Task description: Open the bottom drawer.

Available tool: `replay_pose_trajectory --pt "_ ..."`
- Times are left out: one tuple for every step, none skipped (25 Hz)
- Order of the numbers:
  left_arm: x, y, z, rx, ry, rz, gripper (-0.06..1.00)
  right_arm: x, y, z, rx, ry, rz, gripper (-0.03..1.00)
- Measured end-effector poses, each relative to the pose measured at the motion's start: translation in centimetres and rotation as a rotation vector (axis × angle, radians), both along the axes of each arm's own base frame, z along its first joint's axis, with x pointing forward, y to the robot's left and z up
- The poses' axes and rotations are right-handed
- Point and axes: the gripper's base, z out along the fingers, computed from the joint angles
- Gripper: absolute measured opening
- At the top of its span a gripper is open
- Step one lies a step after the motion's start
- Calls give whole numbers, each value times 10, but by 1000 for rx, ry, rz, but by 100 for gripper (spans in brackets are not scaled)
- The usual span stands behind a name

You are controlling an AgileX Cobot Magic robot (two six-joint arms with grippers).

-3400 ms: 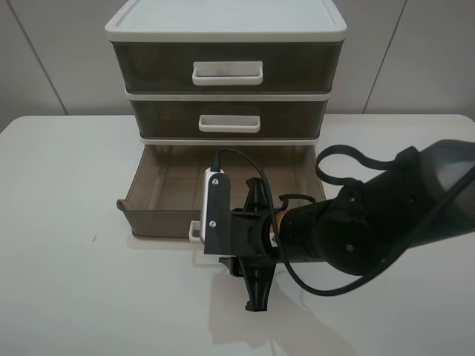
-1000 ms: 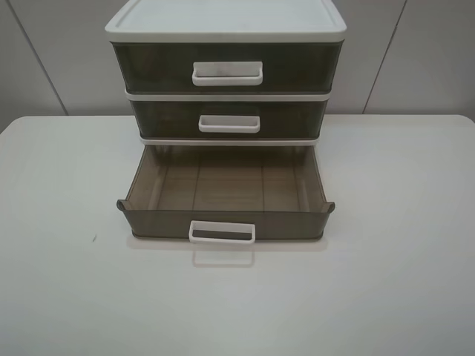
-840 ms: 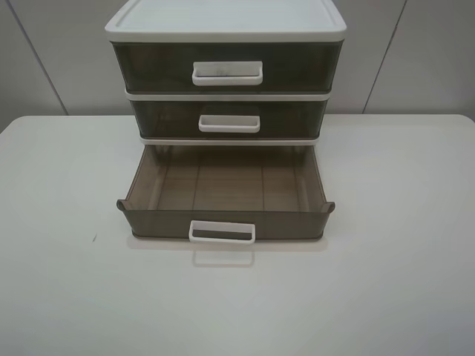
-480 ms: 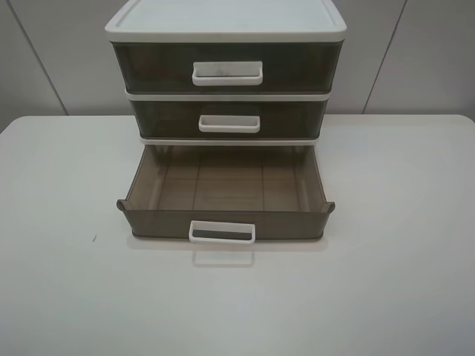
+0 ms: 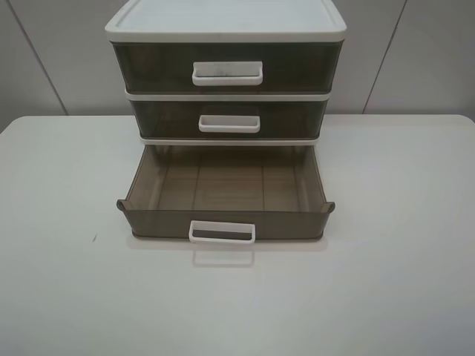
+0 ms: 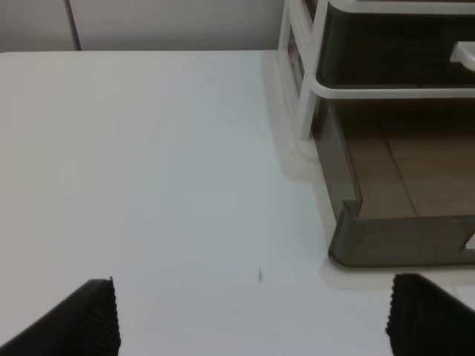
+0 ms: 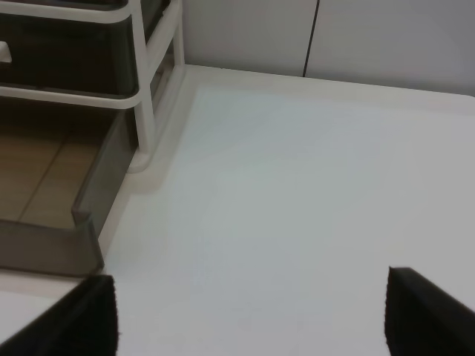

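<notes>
Centrally in the exterior high frame, the bottom drawer (image 5: 225, 194) stands pulled out from the drawer unit (image 5: 225, 70) onto the white table (image 5: 59, 282), its white loop handle (image 5: 222, 233) facing the lower edge. Both wrist views show a front corner of it. The left claw (image 6: 252, 315) and right claw (image 7: 249, 311) each have fingers spread wide, holding nothing.

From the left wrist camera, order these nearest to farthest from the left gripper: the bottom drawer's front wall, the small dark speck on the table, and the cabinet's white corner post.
1. Small dark speck on the table, just ahead of the left gripper.
2. Front wall of the bottom drawer, toward the cabinet side.
3. White corner post of the cabinet, behind the pulled-out drawer.
</notes>
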Motion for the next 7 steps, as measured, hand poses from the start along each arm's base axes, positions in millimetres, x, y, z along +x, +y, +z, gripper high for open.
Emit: replay_pose_trajectory --pt "0 0 0 0 0 0 74 0 0 0 0 0 0 72" --pt "0 0 0 0 0 0 74 0 0 0 0 0 0 72" --pt "0 0 0 0 0 0 74 0 0 0 0 0 0 72" --pt "0 0 0 0 0 0 74 0 0 0 0 0 0 72" --pt "0 0 0 0 0 0 74 0 0 0 0 1 0 72" --pt "0 0 0 0 0 0 74 0 0 0 0 1 0 72" --pt "0 0 0 0 0 0 74 0 0 0 0 1 0 72"
